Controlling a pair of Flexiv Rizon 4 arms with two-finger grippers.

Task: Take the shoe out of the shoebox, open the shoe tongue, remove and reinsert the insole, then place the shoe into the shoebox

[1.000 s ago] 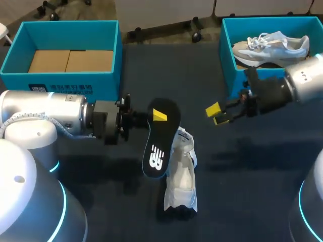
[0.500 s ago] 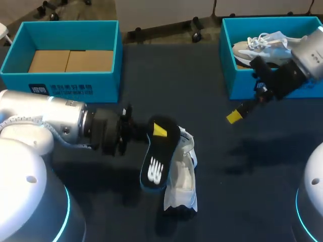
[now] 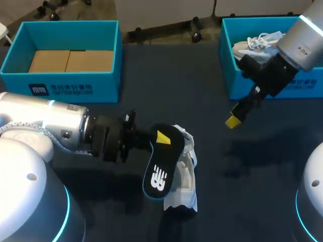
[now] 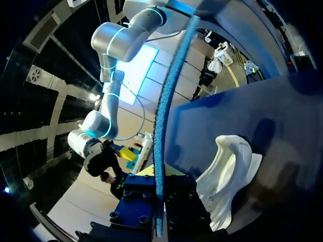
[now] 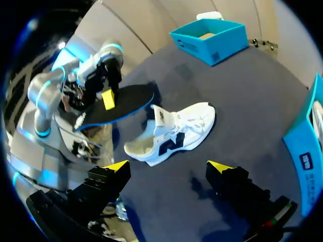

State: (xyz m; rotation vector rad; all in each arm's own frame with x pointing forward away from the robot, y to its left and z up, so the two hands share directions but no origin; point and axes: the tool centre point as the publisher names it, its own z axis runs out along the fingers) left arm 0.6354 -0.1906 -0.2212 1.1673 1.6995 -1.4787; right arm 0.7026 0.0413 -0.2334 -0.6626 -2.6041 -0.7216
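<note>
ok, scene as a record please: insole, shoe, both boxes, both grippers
insole: black, out of the shoe, held partly over it
white shoe: on the table, outside both boxes
left gripper: shut on the insole's edge
right gripper: open, empty, above the table near the right box
left box: teal, no shoe inside
right box: teal, holds a second shoe, pale with white laces

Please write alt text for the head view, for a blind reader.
The left gripper holds a black insole close to a white shoe on the dark table. The right gripper hangs near a blue shoebox.
</note>
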